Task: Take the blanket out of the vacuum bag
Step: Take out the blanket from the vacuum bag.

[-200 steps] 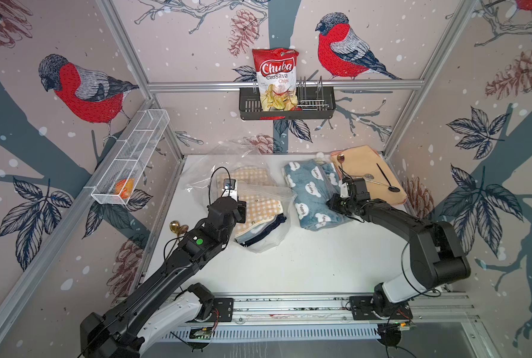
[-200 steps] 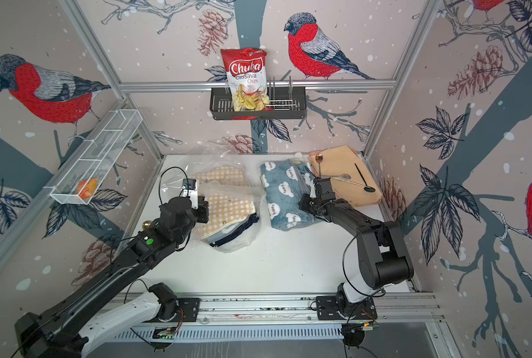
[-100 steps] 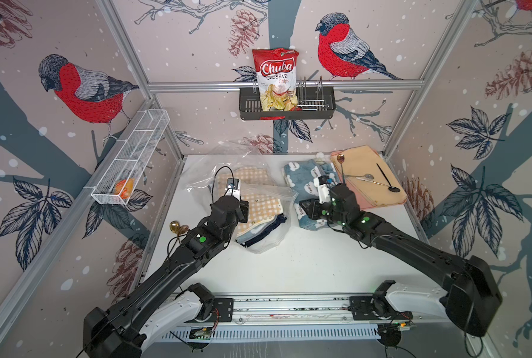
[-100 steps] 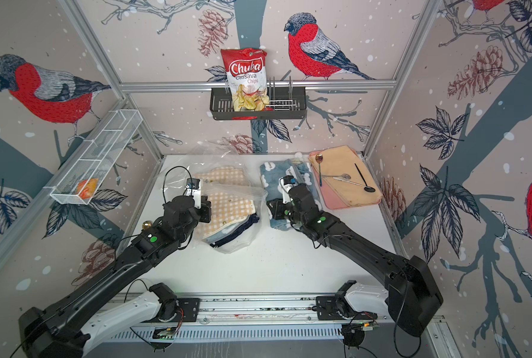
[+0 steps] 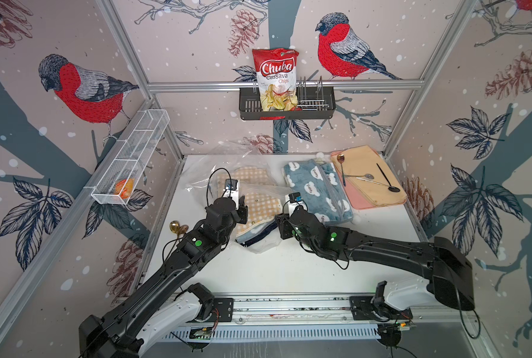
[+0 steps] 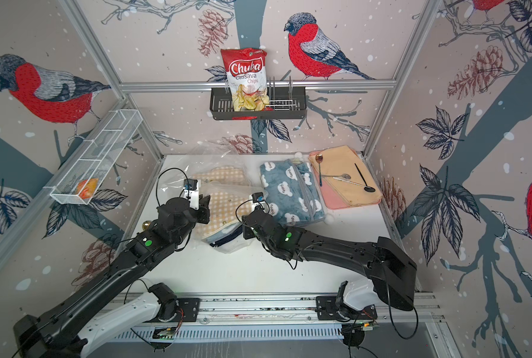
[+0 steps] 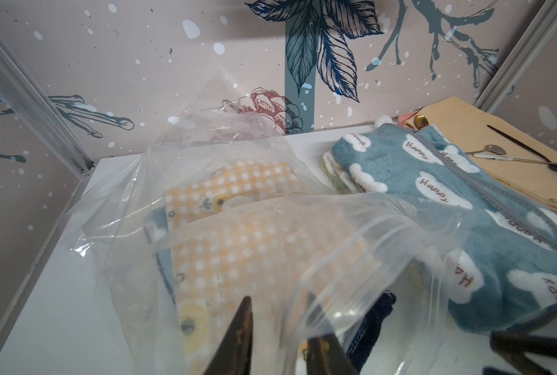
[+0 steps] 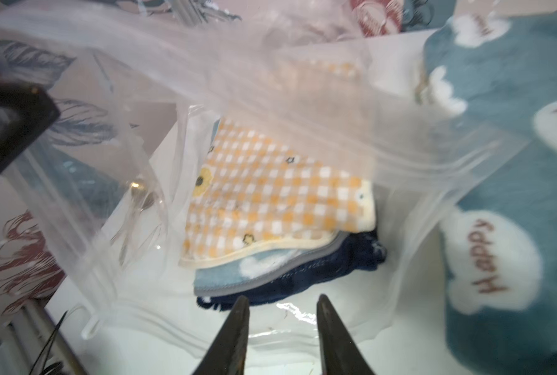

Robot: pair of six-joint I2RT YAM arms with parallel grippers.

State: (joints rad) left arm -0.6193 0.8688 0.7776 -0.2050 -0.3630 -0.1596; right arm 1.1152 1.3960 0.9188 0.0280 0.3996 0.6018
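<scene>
White tabletop [image 5: 289, 272] fills a bird-papered booth. In both top views the vacuum bag [image 5: 227, 161] lies left of centre, its mouth facing the near side. The checked blanket [image 5: 261, 207] is inside it, so I judge the pull-out not yet done. A blue cloud blanket [image 5: 317, 186] lies outside, just right of the bag. The left gripper [image 5: 243, 212] and right gripper [image 5: 280, 227] flank the mouth.

Only the left wrist view shows the left jaws parted, with the bag's lip draped across one finger and apparently nothing pinched.

Only the right wrist view shows the right jaws parted and empty over the lower lip. It also shows pale blue and navy layers under the checked one.
</scene>
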